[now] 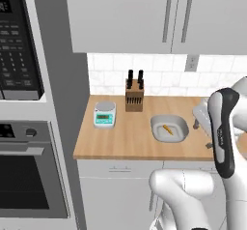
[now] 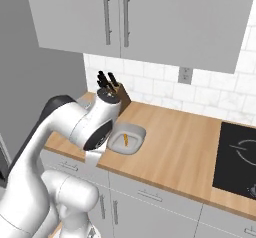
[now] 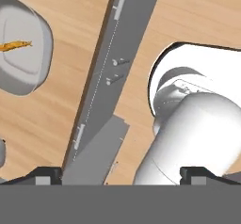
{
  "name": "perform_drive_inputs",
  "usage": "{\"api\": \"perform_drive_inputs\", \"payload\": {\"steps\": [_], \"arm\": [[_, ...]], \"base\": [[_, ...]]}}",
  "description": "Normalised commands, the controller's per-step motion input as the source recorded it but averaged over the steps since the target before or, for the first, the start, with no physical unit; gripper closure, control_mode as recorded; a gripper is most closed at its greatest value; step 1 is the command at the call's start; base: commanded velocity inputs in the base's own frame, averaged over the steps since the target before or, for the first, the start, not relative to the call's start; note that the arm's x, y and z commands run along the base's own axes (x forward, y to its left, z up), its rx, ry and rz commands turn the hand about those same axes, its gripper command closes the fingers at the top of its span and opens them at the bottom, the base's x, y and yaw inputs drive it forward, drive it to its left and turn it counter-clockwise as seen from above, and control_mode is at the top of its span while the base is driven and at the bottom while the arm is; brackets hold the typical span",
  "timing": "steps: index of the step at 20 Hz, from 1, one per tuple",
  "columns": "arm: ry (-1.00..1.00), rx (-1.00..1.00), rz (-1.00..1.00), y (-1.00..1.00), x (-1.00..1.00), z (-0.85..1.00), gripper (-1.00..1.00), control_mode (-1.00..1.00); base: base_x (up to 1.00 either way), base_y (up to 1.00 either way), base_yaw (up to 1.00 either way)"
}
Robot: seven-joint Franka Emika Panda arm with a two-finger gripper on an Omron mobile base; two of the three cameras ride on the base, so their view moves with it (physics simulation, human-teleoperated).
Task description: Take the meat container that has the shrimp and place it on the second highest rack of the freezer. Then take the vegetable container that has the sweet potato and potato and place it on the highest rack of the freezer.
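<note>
One grey meat container [image 1: 169, 127] with the shrimp [image 1: 167, 129] is seen on the wooden counter [image 1: 130, 137], right of the knife block [image 1: 134, 93]. The gripper [image 3: 120, 173] is spread, and nothing is seen between its tips. A rim approach from above is judged best, with the tray kept level.

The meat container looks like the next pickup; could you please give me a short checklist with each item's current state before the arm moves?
1. Meat container sits flat on the counter: ok.
2. Shrimp lies inside it: ok.
3. Space around it free of the scale and knife block: ok.
4. Gripper open, fingertips far apart: ok.
5. Gripper over the container: not ok, it is off to one side.
6. Freezer open: cannot tell.
</note>
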Motion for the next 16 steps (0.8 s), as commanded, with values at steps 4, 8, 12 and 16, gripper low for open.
{"api": "perform_drive_inputs", "payload": {"steps": [4,8,12,16], "arm": [[0.09,0.00,-0.13,-0.05,0.58,-0.27,-1.00,-1.00],[0.03,-0.09,-0.08,0.06,0.56,-0.35,-1.00,-1.00],[0.00,-0.16,-0.01,0.31,0.40,-0.29,-1.00,-1.00],[0.02,-0.11,0.00,0.27,0.30,-0.34,-1.00,-1.00]], "base": [[0.00,0.00,0.00],[0.00,0.00,0.00],[0.00,0.00,0.00],[0.00,0.00,0.00]]}}
